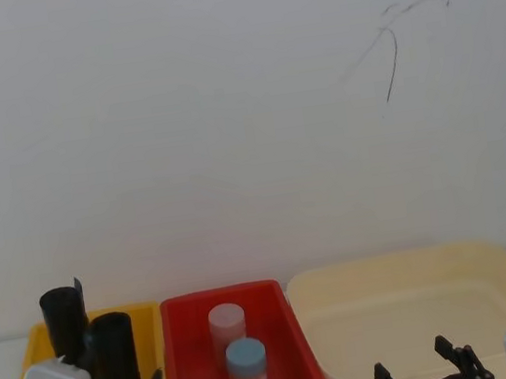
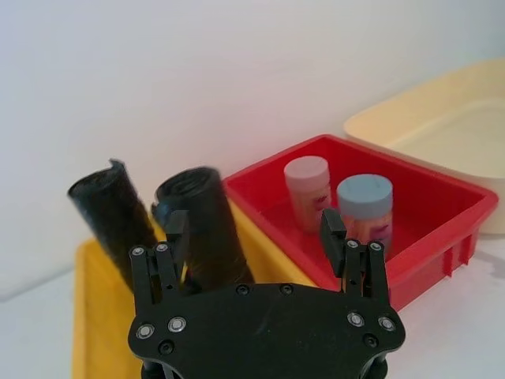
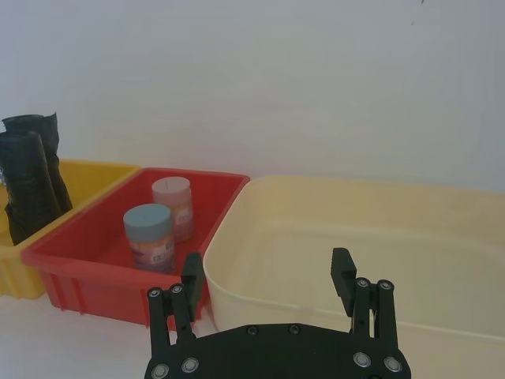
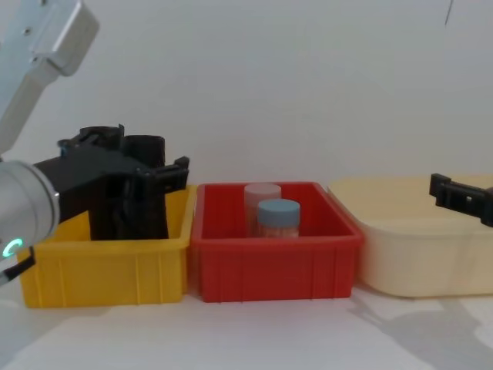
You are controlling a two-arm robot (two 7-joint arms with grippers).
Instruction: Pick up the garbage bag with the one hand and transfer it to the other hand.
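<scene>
The garbage bag (image 1: 113, 346), a black roll with an even top, stands upright in the yellow bin (image 1: 35, 344) beside a second black roll (image 1: 62, 315) with a notched rim. My left gripper (image 2: 252, 233) is open just in front of the bag (image 2: 201, 217), which rises behind one of its fingers (image 2: 175, 230). From the chest, the left gripper (image 4: 127, 168) covers much of the bag (image 4: 146, 150). My right gripper (image 3: 267, 275) hangs open over the near rim of the cream tub (image 3: 355, 237), empty, and also shows in the chest view (image 4: 462, 196) and head view (image 1: 429, 367).
A red bin (image 1: 283, 336) between the yellow bin and the cream tub (image 1: 418, 289) holds a pink-lidded jar (image 1: 227, 323) and a blue-lidded jar (image 1: 246, 360). A white wall stands close behind the bins. White tabletop lies in front of them.
</scene>
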